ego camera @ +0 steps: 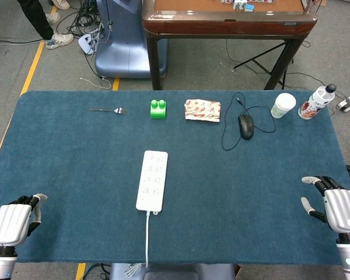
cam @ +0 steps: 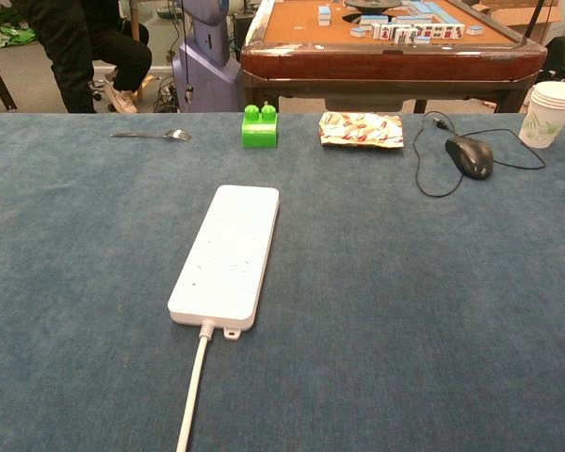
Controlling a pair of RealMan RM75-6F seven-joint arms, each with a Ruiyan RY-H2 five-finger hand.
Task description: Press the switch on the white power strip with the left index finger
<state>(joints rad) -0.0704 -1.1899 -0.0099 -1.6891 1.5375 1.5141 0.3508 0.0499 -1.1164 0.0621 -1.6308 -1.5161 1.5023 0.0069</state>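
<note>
Both hands, left hand (ego camera: 13,224) and right hand (ego camera: 336,208), hang empty, fingers loosely apart, well clear of the rigid, light white power strip (ego camera: 152,179); press its switch, unseen here.

Matt blue carpet-like cloth on the table (ego camera: 76,175), smooth white plastic power strip (cam: 228,252) – faintly glossy, shiny metal fork (ego camera: 109,110), seemingly glossy green plastic block (cam: 259,127).

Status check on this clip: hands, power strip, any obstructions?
Left robot hand and right robot hand open, at near table corners. White power strip untouched, mid-table. Nothing between left robot hand and strip.
</note>
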